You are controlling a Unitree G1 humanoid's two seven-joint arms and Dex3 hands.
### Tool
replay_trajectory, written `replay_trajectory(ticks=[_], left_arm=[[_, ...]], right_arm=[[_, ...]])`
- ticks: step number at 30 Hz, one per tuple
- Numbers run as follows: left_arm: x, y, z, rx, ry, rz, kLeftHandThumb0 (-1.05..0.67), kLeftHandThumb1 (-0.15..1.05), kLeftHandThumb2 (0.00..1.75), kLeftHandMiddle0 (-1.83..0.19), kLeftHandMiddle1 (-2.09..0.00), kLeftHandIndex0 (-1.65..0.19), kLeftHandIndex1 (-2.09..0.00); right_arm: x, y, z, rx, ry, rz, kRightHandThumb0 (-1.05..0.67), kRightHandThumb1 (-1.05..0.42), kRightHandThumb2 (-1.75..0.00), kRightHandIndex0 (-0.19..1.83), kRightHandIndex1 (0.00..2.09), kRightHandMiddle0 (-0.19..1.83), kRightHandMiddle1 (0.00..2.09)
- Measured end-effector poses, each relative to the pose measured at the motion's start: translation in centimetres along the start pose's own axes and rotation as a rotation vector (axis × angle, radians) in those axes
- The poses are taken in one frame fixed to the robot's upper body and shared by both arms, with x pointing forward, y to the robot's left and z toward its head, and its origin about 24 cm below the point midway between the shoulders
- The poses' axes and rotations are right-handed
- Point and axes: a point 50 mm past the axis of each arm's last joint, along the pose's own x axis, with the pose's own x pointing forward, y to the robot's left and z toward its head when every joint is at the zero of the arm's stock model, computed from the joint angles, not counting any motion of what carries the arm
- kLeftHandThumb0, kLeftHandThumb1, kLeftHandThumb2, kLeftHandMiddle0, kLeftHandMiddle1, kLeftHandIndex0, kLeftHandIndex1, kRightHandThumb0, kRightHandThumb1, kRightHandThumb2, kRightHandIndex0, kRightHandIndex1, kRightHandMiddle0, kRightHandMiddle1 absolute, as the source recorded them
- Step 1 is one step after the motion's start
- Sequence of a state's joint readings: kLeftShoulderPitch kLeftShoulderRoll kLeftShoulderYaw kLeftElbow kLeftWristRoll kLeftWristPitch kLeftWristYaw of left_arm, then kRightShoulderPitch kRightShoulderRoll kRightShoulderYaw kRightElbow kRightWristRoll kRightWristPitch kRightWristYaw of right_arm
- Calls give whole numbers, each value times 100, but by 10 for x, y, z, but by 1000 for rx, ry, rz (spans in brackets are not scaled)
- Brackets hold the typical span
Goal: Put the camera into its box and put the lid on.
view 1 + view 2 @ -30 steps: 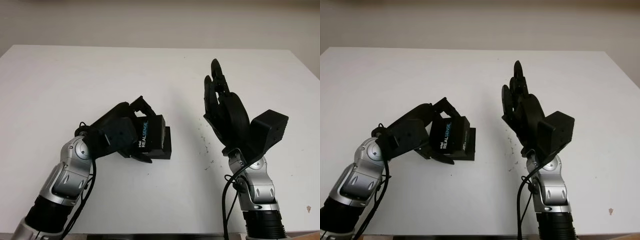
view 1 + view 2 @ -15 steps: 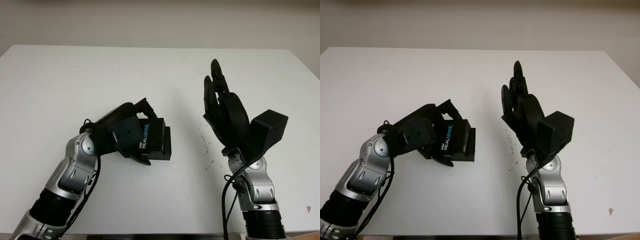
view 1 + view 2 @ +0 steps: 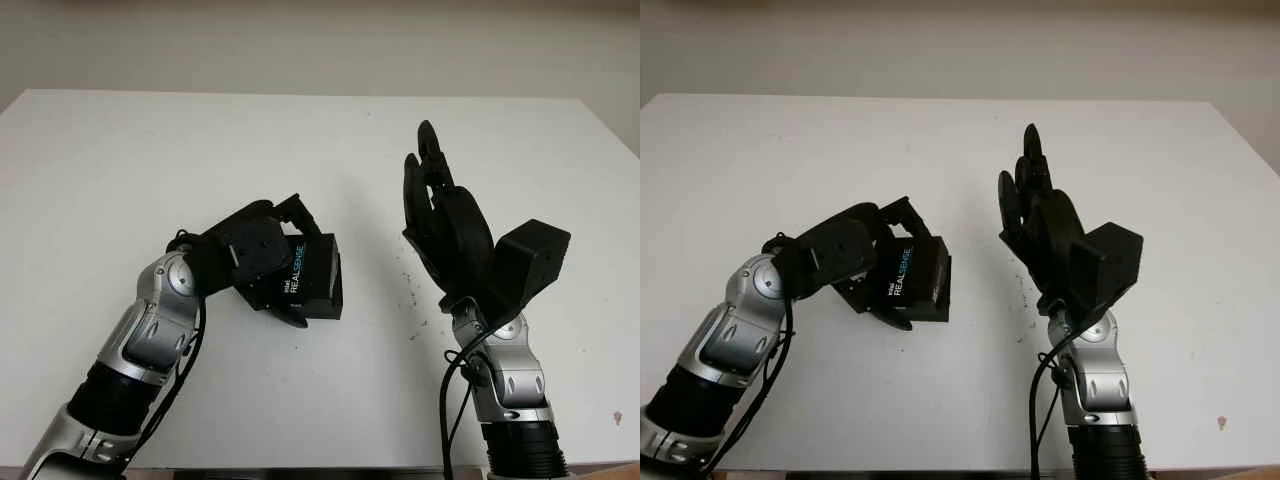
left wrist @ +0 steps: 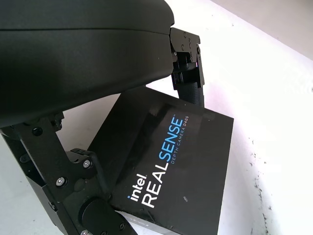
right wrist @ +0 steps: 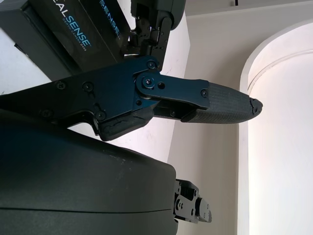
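Our left hand (image 3: 262,262) grips the lid (image 3: 305,275), a light, stiff, smooth cardboard piece; hold its side edges. Our right hand (image 3: 450,225), raised, is open.

White desk (image 3: 150,150) stretching wide, plain pale wall (image 3: 320,40) behind its far edge, scatter of small dark specks (image 3: 412,290) on the desk surface near the middle, one small brownish spot (image 3: 1221,423) toward the near right corner
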State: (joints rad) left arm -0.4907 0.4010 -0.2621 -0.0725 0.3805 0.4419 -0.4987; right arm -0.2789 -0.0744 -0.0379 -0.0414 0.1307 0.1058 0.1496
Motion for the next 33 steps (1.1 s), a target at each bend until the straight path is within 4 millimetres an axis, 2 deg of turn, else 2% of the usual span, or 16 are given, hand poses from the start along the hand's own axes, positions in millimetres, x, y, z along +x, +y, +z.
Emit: replay_trajectory(ticks=[4, 16, 26, 33], left_arm=[[2, 0, 3, 12, 1, -6, -26, 105, 35, -61, -209, -28, -209], [2, -3, 12, 90, 22, 9, -25, 105, 36, -48, -209, -21, -199], [0, -5, 14, 124, 34, 27, -24, 105, 36, -40, -209, -22, -205], [-1, -5, 13, 121, 43, 31, -25, 105, 37, -56, -209, -33, -209]], right_arm=[[0, 0, 0, 0, 1, 0, -86, -105, -57, -19, 0, -19, 0], [0, 3, -1, -5, 10, 3, -86, -105, -58, -19, 0, -19, 0], [0, 5, -2, 18, 10, -4, -82, -105, -56, -19, 0, -19, 0], [-2, 6, -3, 24, 18, -7, -79, -105, -56, -19, 0, -19, 0]])
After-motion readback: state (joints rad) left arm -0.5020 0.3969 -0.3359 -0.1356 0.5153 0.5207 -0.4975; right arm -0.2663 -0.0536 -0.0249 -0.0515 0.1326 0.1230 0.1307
